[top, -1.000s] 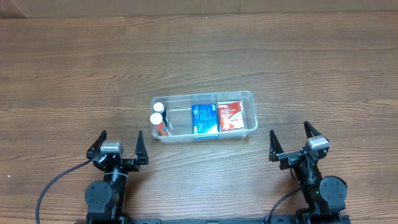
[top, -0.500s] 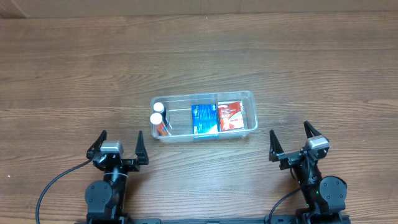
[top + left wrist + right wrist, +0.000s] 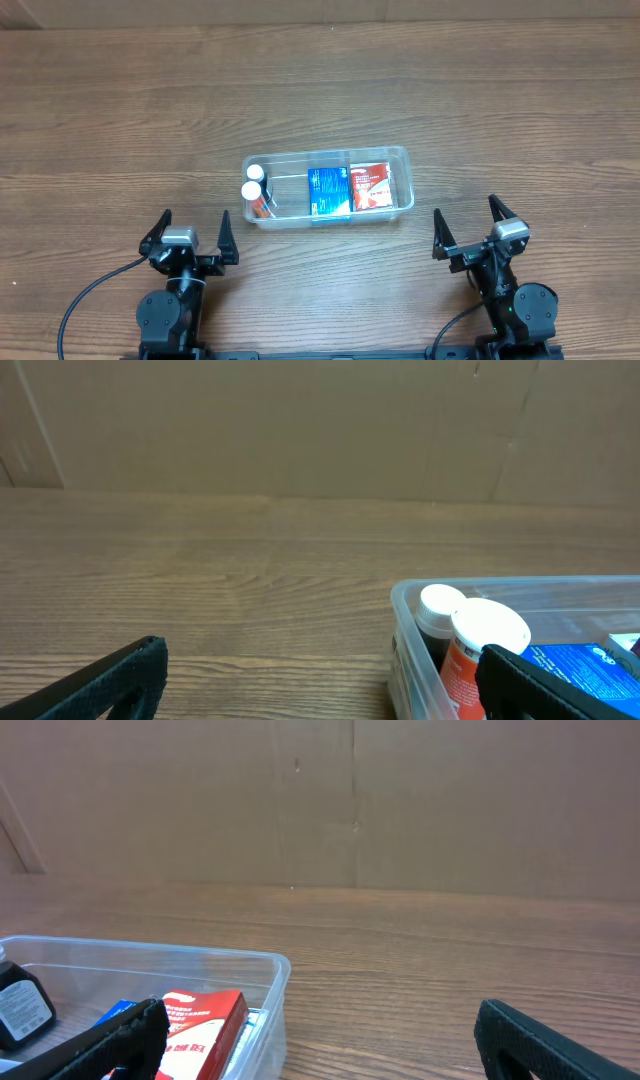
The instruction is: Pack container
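Note:
The clear plastic container [image 3: 405,160] sits mid-table. Inside it are two white-capped bottles [image 3: 252,190] at the left end, a blue box [image 3: 328,191] in the middle and a red box [image 3: 370,186] at the right. My left gripper [image 3: 190,232] is open and empty near the front edge, just left of the container. My right gripper [image 3: 468,226] is open and empty at the front right. The left wrist view shows the container's corner [image 3: 402,600] and the bottles [image 3: 488,630] between open fingers [image 3: 320,678]. The right wrist view shows the container's rim [image 3: 281,967] and red box [image 3: 205,1020] between open fingers [image 3: 320,1038].
Brown cardboard [image 3: 320,10] runs along the table's far edge. The wooden table [image 3: 120,130] stretches left, right and behind the container. Black cables [image 3: 85,300] trail from the arm bases at the front.

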